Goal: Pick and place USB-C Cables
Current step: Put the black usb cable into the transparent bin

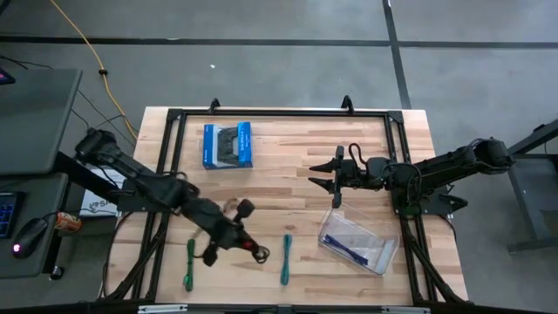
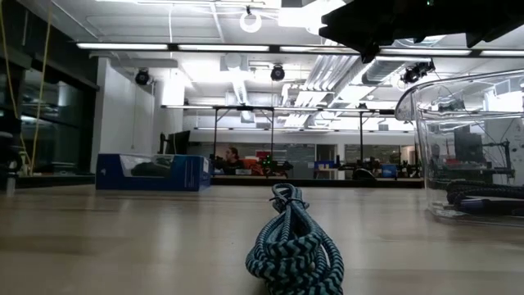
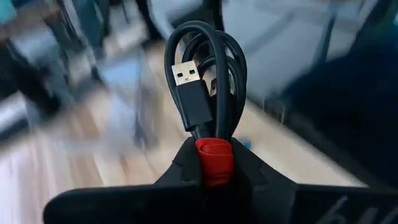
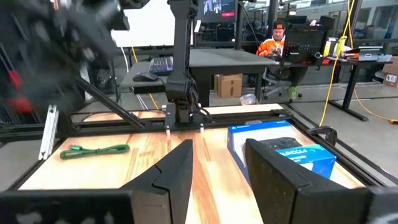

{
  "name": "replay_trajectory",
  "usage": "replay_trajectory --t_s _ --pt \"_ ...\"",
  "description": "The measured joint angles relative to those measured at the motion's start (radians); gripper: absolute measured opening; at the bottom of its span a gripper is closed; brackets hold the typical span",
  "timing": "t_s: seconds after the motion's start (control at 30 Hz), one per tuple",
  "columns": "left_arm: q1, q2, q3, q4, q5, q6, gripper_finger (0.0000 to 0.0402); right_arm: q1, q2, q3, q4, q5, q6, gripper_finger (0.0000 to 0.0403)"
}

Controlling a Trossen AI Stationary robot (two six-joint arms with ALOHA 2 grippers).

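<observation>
From above, the light wooden counter (image 1: 288, 166) carries a black frame along its edges. The left gripper (image 1: 228, 234) hangs over the front-left part of the counter, its jaws clamped on the short black cable bundle with a red band (image 1: 258, 252). Nearer the front edge lie the thin green cable bundle (image 1: 190, 264), towards the front-left corner, and the thin teal braided cable bundle (image 1: 286, 259), near the middle of that edge; the two are well apart. A clear plastic rectangular tray (image 1: 336, 228) sits tilted near the front-right corner, with a dark bluish cable bundle (image 1: 352, 252) inside; its colour is hard to tell. A blue cardboard box picturing a black gamepad (image 1: 227, 145) lies towards the back-left corner. The right gripper (image 1: 323, 177) waits over the counter's right half, jaws apart, holding nothing. A long thin yellow cord (image 1: 91, 54) runs over the floor behind the counter.

At counter height, the teal bundle (image 2: 291, 246) lies close to the camera, the clear tray (image 2: 491, 106) to its right and the blue box (image 2: 151, 172) far back on the left.

The left wrist camera shows the black bundle (image 3: 208, 81) upright, a USB plug facing the camera, its red band (image 3: 214, 158) pinched between the fingers (image 3: 180, 165).

The right wrist camera shows parted fingers (image 4: 177, 168), the blue box (image 4: 292, 149), the green bundle (image 4: 96, 150) and, beyond the counter, a seated person in orange (image 4: 277, 43).
</observation>
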Motion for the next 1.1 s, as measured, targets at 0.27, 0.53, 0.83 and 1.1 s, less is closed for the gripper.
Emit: replay_trajectory --t_s 0.27,0.53,0.83,1.1 --pt "0.0 -0.096 -0.164 0.319 0.056 0.0 0.0008 0.0 0.0 0.0 0.002 0.0 0.0 0.0137" --pt "0.073 -0.097 -0.188 0.357 -0.044 0.023 0.0008 0.0 0.0 0.0 0.006 0.0 0.018 0.0137" --pt "0.314 -0.101 -0.19 0.481 -0.03 -0.069 0.001 0.0 0.0 0.0 0.0 0.0 0.023 0.0137" --pt "0.428 -0.112 -0.4 0.921 -0.026 -0.226 0.001 0.0 0.0 0.0 0.0 0.0 0.023 0.0137"
